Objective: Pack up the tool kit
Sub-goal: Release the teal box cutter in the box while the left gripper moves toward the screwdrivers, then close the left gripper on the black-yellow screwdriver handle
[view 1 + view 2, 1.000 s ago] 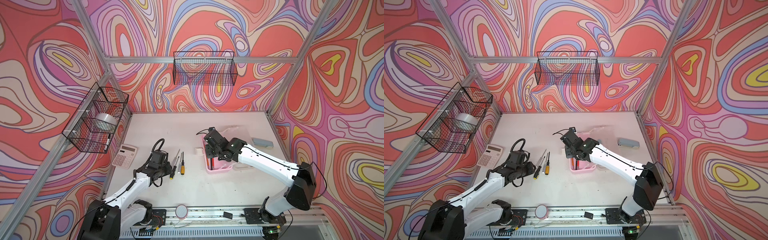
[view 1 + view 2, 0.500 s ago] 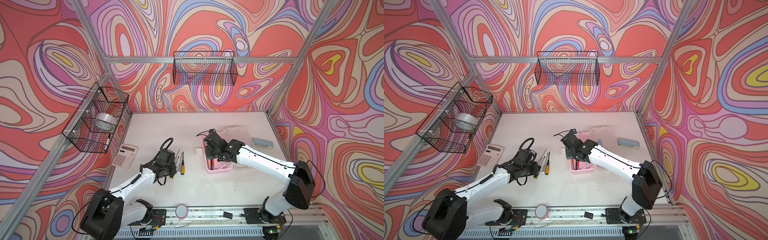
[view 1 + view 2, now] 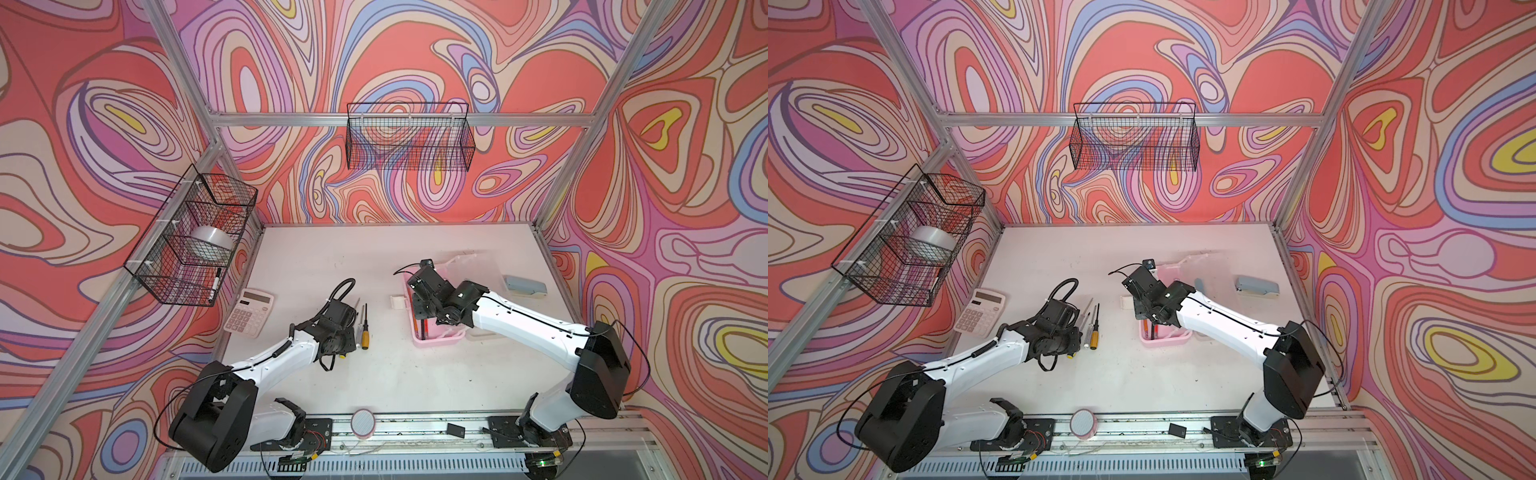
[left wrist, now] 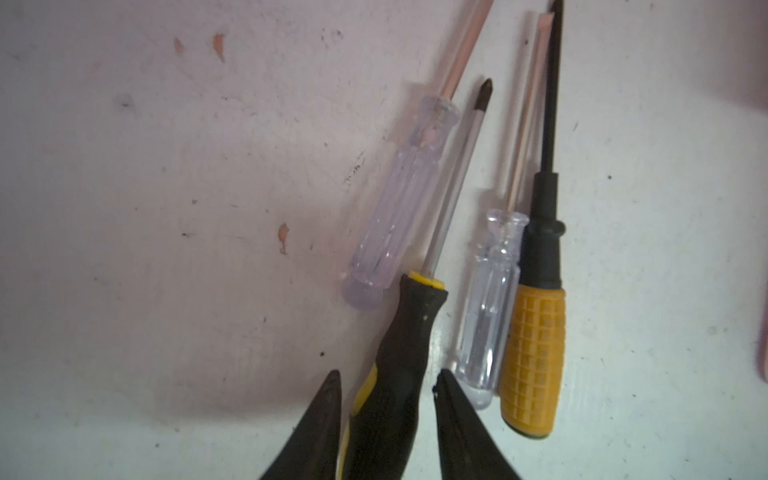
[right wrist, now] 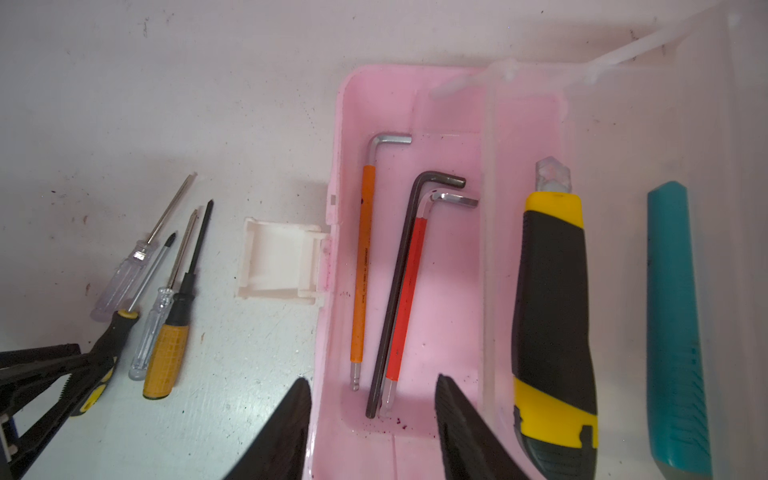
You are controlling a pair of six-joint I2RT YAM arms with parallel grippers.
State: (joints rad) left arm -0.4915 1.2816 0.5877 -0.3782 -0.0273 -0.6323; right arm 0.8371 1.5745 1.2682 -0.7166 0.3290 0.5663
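Where it sits right of the table's middle, the tool kit (image 5: 337,174) is a pink oblong box with its clear lid (image 5: 623,124) swung open to the right, its long side running near to far. On its pink floor lie three L-shaped hex keys side by side with their bends at the far end: an orange hex key (image 5: 362,266), a black hex key (image 5: 395,299) and a red hex key (image 5: 409,299), the last two touching. Past a translucent wall to their right lies a black-and-yellow utility knife (image 5: 552,311), and farther right, in the lid, a teal cutter (image 5: 675,332). A white latch (image 5: 280,266) juts from the box's left wall onto the table (image 3: 374,257).

The right gripper (image 5: 374,378) hangs over the near end of the box, jaws apart and holding nothing.

Left of the latch, across a bare strip, four screwdrivers lie nearly parallel, tips far: a large clear screwdriver (image 4: 399,208), a black-yellow screwdriver (image 4: 409,332), a small clear screwdriver (image 4: 488,311) and an orange-handled screwdriver (image 4: 536,353), the last two touching. The left gripper (image 4: 387,374) straddles the black-yellow handle, jaws close on either side; whether they pinch it I cannot tell.

Bare tabletop spreads beyond the kit to the far wall and between the arms toward the near rail. A calculator (image 3: 249,312) lies at the left edge, a stapler (image 3: 524,286) near the right edge.
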